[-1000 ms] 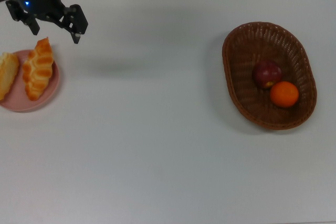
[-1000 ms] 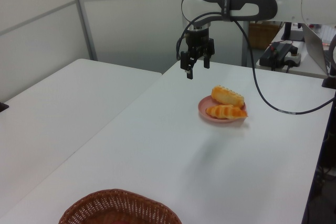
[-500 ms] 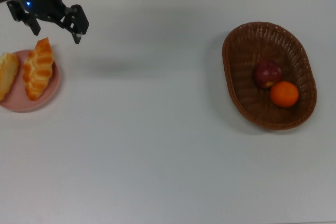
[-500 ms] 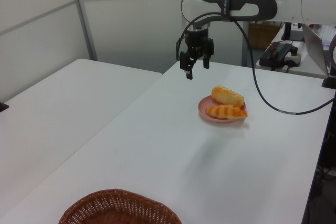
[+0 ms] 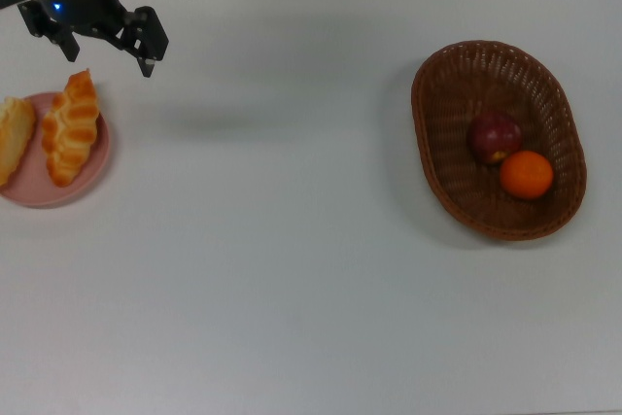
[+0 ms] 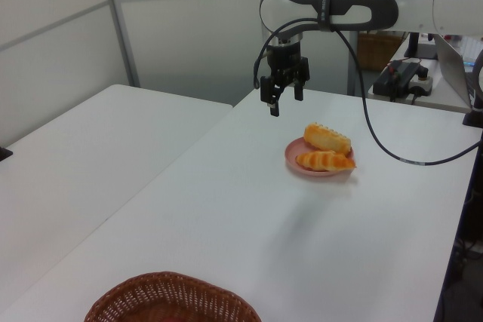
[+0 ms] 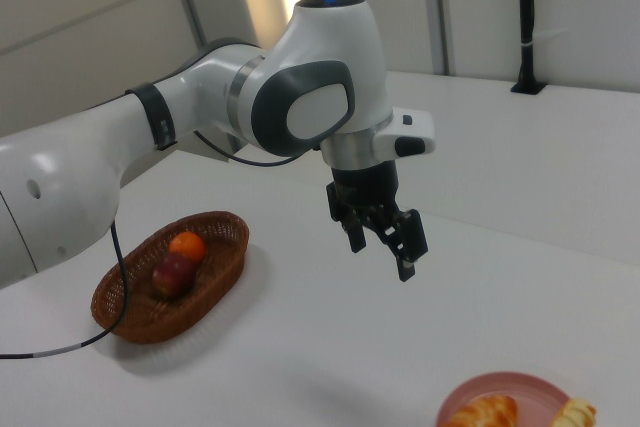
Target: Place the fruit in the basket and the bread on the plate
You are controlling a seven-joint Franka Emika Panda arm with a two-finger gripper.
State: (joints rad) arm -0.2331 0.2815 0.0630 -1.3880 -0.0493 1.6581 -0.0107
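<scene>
**Fruit in basket, bread on plate, jaws empty above the surface**

The basket (image 5: 499, 139) lies on the white surface (image 5: 292, 269) toward the top view's right. Inside it rest the dark red apple (image 5: 494, 137) and the orange (image 5: 527, 174), touching or nearly touching, the orange nearer the rim at the top view's lower right. In the right view the same basket (image 7: 170, 277) appears at the right view's left with the orange (image 7: 187, 245) behind the apple (image 7: 172, 274). In the left view only the far part of the basket (image 6: 172, 299) shows at the bottom edge; its contents are hidden there.

The pink plate (image 5: 58, 187) sits at the top view's left edge, well apart from the basket. Two pieces of bread lie on it side by side: the braided pastry (image 5: 72, 127) on the half toward the top view's right, and the ridged roll (image 5: 12, 139), partly cut off by the picture's edge. In the left view the roll (image 6: 327, 138) lies behind the pastry (image 6: 324, 160), both on the plate (image 6: 298, 159).

The gripper (image 6: 276, 99) hangs in the air above the surface, beside the plate and clear of the bread. Its jaws stand apart and hold nothing; the right view shows the gripper (image 7: 383, 244) pointing downward with a clear gap between the fingers. In the top view the gripper (image 5: 107, 44) is just above the plate's upper edge.
</scene>
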